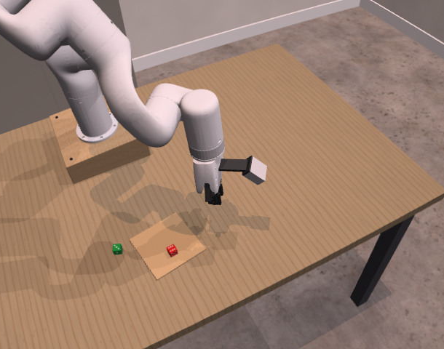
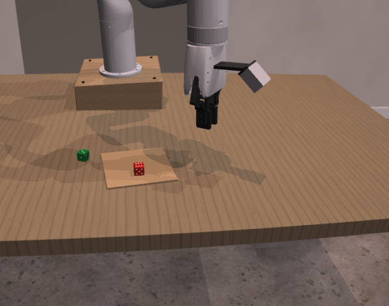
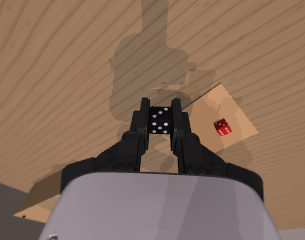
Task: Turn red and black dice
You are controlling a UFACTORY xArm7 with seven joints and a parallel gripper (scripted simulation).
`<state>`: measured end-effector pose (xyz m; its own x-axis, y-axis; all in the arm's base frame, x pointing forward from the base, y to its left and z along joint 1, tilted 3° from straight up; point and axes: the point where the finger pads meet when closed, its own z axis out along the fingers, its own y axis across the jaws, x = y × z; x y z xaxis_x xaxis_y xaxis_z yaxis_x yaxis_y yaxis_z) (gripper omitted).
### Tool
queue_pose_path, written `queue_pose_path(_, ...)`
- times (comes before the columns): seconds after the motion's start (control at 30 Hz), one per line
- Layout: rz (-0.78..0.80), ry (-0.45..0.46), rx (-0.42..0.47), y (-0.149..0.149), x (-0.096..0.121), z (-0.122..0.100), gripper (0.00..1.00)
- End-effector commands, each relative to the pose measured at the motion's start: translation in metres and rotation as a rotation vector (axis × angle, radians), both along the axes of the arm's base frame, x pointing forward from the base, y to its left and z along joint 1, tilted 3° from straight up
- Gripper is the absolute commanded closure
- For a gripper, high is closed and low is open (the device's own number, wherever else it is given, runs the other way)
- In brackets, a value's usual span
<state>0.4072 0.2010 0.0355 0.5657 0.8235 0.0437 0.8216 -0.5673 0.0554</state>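
Observation:
My gripper point(image 1: 215, 201) point(image 2: 208, 124) is shut on the black die point(image 3: 160, 120), high above the table, behind and right of the mat in the exterior view. The wrist view shows a face with 3 pips and a face with 5 on that die; the fingers hide it in the top and exterior views. The red die point(image 1: 172, 250) point(image 2: 138, 169) point(image 3: 222, 127) lies flat on the tan mat point(image 1: 157, 268) point(image 2: 117, 181) point(image 3: 201, 122), 6 on top. The green die point(image 1: 117, 249) point(image 2: 83, 155) lies on the table, left of the mat, and appears to show 3 on top.
The wooden table point(image 1: 308, 150) point(image 2: 287, 164) carries the arm's wooden base block point(image 1: 109, 163) point(image 2: 118, 95) at the back left. The table's front edge point(image 2: 188, 243) runs beyond the mat's near side. Arm shadows fall across the mat and table.

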Motion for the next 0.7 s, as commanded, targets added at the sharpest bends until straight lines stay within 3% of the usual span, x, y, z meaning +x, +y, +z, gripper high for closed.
queue_pose_path(0.0, 0.008, -0.08, 0.11, -0.0011, 0.0005, 0.0006, 0.85)
queue_pose_path(0.33, 0.024, -0.229, 0.332, -0.0048, -0.0025, 0.0009, 0.85)
queue_pose_path(0.43, 0.024, -0.229, 0.332, -0.0048, -0.0025, 0.0009, 0.85)
queue_pose_path(0.53, 0.033, -0.301, 0.445, -0.0051, -0.0038, 0.0011, 0.85)
queue_pose_path(0.67, 0.037, -0.357, 0.518, -0.007, -0.0042, 0.0008, 0.85)
